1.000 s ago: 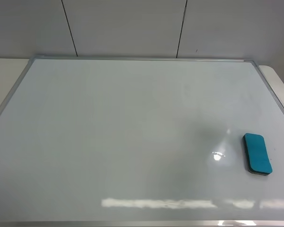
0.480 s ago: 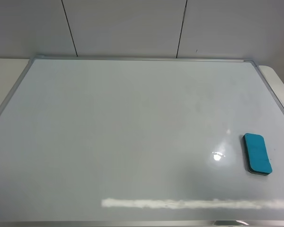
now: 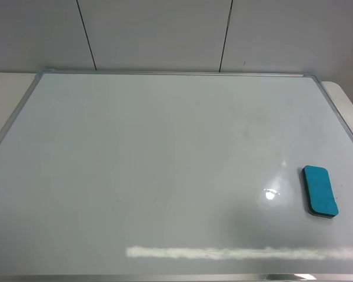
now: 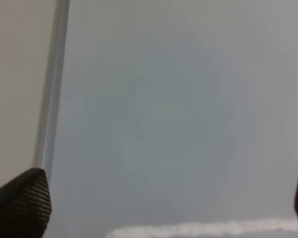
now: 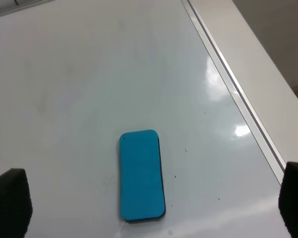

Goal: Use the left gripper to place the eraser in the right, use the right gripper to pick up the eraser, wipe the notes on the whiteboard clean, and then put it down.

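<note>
Teal eraser (image 3: 320, 191) flat on whiteboard (image 3: 165, 164), near its right frame | no notes visible | both grippers (image 5: 149, 208) wide, empty | step: seemingly done | next: none apparent

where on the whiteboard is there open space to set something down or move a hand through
Nearly the whole whiteboard is bare: everything from the left frame edge across the middle, and the far strip along the wall. The only occupied spot is near the right frame edge, toward the front, where the eraser lies flat. Nowhere is crowded.
</note>
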You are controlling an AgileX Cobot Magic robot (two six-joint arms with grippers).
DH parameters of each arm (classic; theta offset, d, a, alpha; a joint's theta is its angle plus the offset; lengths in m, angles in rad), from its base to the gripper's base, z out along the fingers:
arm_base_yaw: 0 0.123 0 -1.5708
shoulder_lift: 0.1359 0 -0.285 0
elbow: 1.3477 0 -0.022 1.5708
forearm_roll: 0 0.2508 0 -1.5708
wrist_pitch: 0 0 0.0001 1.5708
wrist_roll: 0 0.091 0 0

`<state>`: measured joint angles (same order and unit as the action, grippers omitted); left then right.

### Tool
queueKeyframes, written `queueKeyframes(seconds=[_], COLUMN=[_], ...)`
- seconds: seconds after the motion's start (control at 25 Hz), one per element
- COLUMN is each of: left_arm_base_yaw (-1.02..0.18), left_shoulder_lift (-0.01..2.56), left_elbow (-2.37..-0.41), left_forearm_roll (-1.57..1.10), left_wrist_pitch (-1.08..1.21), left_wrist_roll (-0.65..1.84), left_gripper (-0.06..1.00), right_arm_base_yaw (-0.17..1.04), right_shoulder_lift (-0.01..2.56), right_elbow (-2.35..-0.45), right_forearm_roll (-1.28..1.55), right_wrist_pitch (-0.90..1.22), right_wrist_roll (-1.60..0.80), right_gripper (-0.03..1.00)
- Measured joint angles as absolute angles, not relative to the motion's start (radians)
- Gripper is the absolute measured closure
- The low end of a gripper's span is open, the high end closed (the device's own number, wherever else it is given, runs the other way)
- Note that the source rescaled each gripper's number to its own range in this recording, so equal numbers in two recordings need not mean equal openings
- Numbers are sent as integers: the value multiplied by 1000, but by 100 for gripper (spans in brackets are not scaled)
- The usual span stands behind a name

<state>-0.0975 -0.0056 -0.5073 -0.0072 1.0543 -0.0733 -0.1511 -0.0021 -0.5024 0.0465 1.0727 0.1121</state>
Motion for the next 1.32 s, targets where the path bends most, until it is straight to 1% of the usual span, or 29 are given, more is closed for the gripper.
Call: queueKeyframes(seconds=[0.72, 1.0, 1.32], left_arm_base_yaw=[-97, -97, -97], left_shoulder_lift=[-6, -6, -6], left_elbow=[-507, -507, -507], left_forearm_roll=[-7, -7, -7], left_wrist_pitch=[1054, 1054, 1054], left_wrist_roll=[-73, -73, -73], left_gripper=[-6, -6, -6], right_arm_base_yaw=[-151, -81, -74], right_shoulder_lift=[-2, -2, -2], right_elbow=[-502, -502, -502], right_forearm_roll=[50, 50, 51], right_wrist_pitch=[1073, 1072, 1072], right_wrist_roll=[112, 112, 112], right_gripper=[-3, -3, -3])
